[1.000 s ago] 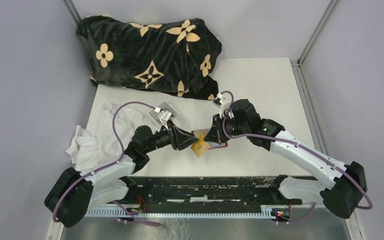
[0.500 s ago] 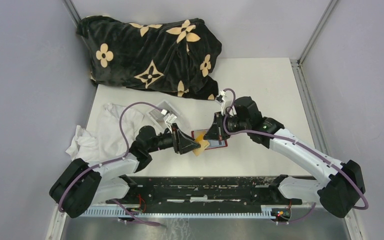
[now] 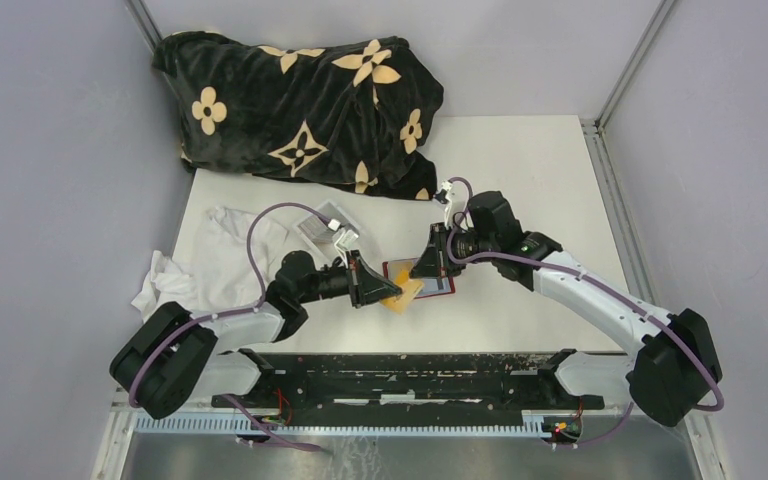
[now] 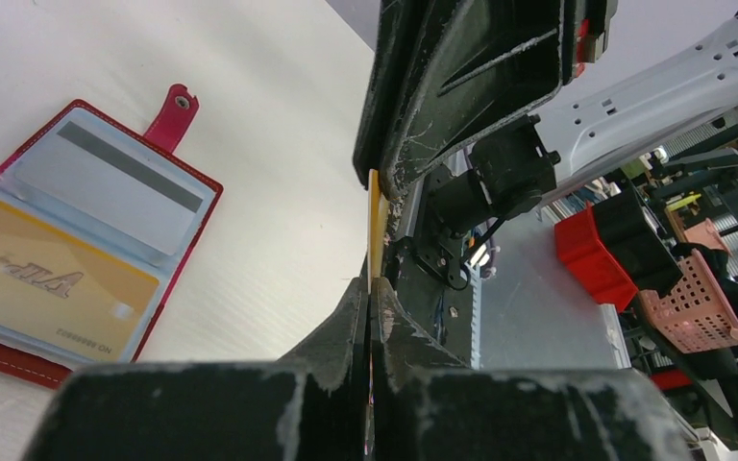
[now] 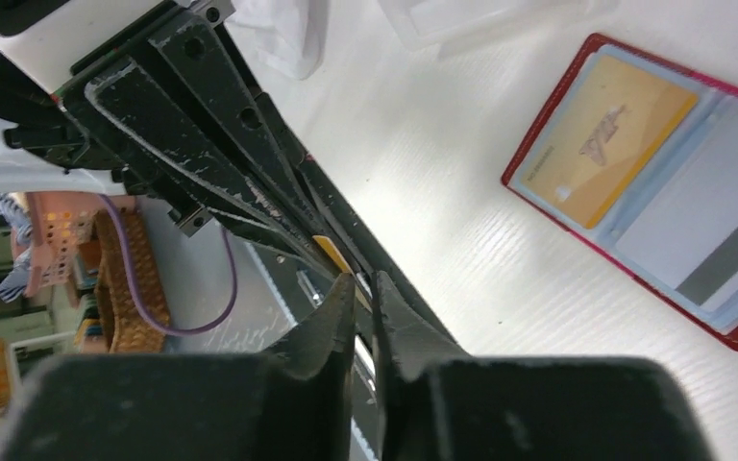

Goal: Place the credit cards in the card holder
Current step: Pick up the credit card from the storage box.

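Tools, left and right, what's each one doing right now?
Left tool: closed on the yellow card.
Right tool: nearly closed at the same card's edge; whether it grips cannot be told.

Left gripper (image 4: 369, 293) pinches yellow card (image 4: 375, 230) edge-on; right gripper (image 4: 389, 182) seemingly touches its top. Red card holder (image 4: 175, 108) lies open, gold card (image 4: 48, 279) and grey card (image 4: 106, 187) slotted.

A black plush blanket (image 3: 300, 100) with tan flower shapes lies bunched at the far left of the white desk (image 3: 530, 180). Nearer, a crumpled white cloth (image 3: 205, 265) hangs over the desk's left edge, and a clear plastic box (image 3: 322, 225) sits just beside it. Off the desk stand red bins (image 4: 601, 254) and a pink basket (image 4: 697, 298).
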